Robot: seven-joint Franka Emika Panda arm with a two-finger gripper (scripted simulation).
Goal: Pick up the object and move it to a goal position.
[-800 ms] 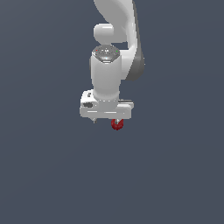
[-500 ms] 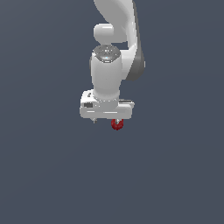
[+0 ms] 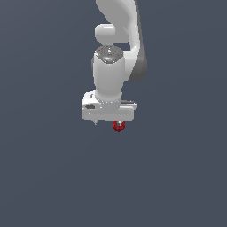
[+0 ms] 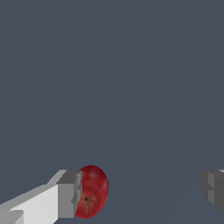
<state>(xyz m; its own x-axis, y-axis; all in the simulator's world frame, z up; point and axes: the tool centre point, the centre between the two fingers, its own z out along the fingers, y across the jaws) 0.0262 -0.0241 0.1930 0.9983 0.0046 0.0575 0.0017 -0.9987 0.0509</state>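
**Red apple lies below a wide-open gripper**

Ext. view, from its left to its right: plain dark grey-blue ground fills the frame, w/ no other item on it. Near centre the white arm (image 3: 116, 53) comes down from the upper edge, its round wrist housing facing the camera. Below that sits the broad white gripper (image 3: 107, 123) body, set crosswise. A small dark tip pokes out under the body toward the ext. view's left; toward the ext. view's right, the object (image 3: 118, 126), a small glossy dark red apple, shows just under the body's lower edge. It's much narrower than the gripper body. Whether the apple rests on the ground or hangs clear of it can't be told from this angle; no shadow or contact line is visible.

Wrist view: one grey-padded finger (image 4: 69, 194) on a white link partly hides the red apple (image 4: 92, 192), which lies farther down, beyond the fingertip. The apple's skin is shiny, w/ a small dark dimple and faint lines running from it. The other finger (image 4: 213, 189) stands well apart from the apple, w/ open grey ground between them. So the jaws are spread wide: the apple touches neither pad and isn't clamped. The apple lies below the fingers, partly under one of them, not in the middle. Nothing else shows on the ground beyond the fingers.
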